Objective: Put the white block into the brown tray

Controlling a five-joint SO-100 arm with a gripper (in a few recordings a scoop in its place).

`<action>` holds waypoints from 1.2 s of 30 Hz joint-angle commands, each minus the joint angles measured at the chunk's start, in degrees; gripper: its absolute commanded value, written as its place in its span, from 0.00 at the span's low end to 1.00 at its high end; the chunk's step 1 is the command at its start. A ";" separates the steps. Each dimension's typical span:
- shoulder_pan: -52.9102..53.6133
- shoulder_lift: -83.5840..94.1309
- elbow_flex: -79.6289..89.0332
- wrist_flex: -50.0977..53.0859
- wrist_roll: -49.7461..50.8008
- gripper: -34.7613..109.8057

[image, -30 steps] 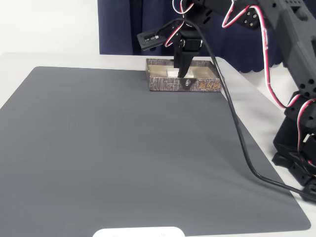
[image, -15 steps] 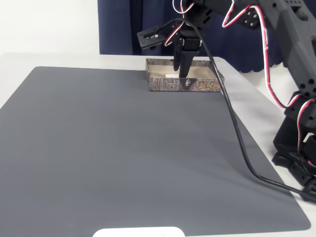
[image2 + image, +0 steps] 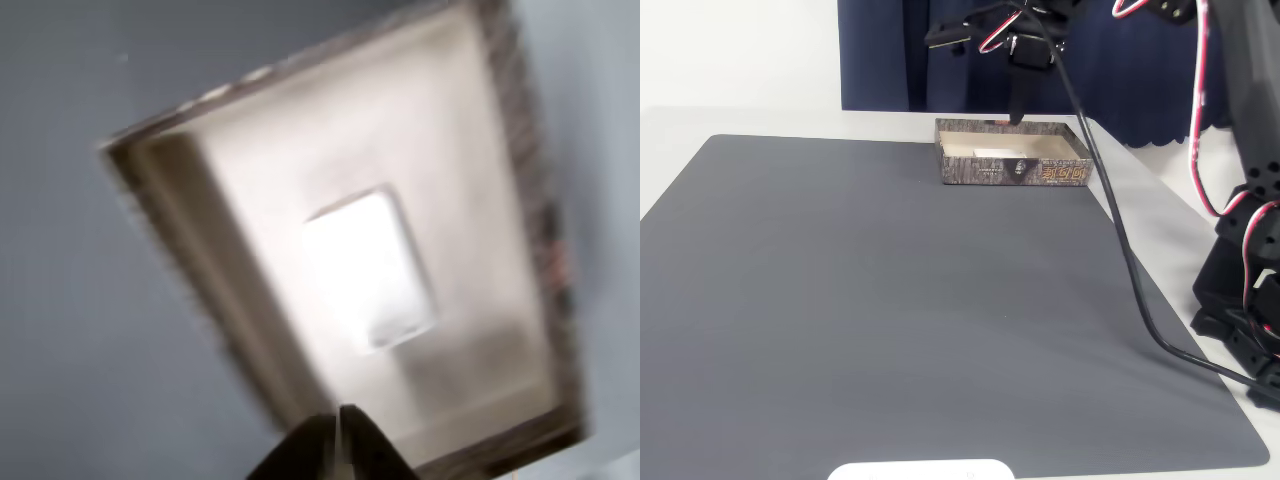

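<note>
Grey mat on a pale table, blue curtain behind.
In the fixed view we see a dark grey mat (image 3: 890,300) covering most of the white table (image 3: 1140,200), a navy curtain (image 3: 890,60) at the back, and a rounded white shape (image 3: 920,470) at the mat's near edge.

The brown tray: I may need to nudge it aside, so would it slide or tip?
The brown tray looks shallow and wide, so it would probably slide across the mat rather than tip. It seems to be thin card holding only the white block, so it is likely light.

The brown tray (image 3: 1012,170) has wood-grain printed sides and a smooth cream inside — the mat (image 3: 890,300) looks matt grey.
</note>
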State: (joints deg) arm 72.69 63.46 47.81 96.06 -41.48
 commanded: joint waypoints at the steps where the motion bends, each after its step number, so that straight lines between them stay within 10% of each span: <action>1: -2.90 15.03 13.18 -7.03 5.10 0.24; 36: -61.35 87.01 93.08 -26.28 52.82 0.24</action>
State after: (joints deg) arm 15.21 146.16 138.69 71.37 8.70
